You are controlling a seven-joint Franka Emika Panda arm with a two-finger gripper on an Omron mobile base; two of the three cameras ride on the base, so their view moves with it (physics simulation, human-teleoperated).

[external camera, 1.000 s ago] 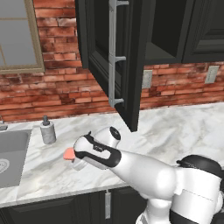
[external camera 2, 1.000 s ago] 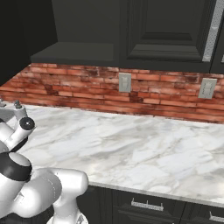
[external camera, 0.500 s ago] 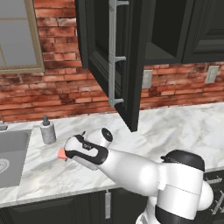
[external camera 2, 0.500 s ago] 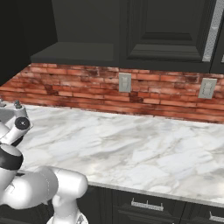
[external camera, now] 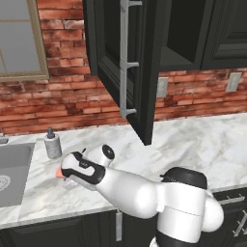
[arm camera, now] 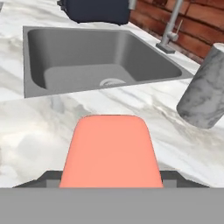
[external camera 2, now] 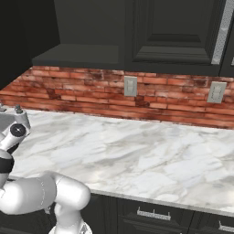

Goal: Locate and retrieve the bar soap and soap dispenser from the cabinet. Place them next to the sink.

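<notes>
My gripper is shut on the salmon-pink bar soap, whose tip pokes out leftward low over the marble counter. In the hand view the soap lies flat between my fingers, pointing at the grey sink just beyond it. The grey speckled soap dispenser stands upright on the counter beside the sink, a little behind my hand; it appears at the right of the hand view. The black wall cabinet's door hangs open above, with its silver bar handle.
A silver faucet rises behind the sink, and a dark appliance sits on its far side. Marble counter stretches right under the brick wall with outlets. A window is at upper left.
The arm has swung left toward the sink with the bar soap still held, and the hand has dropped slightly closer to the counter. The dispenser has stayed put.
</notes>
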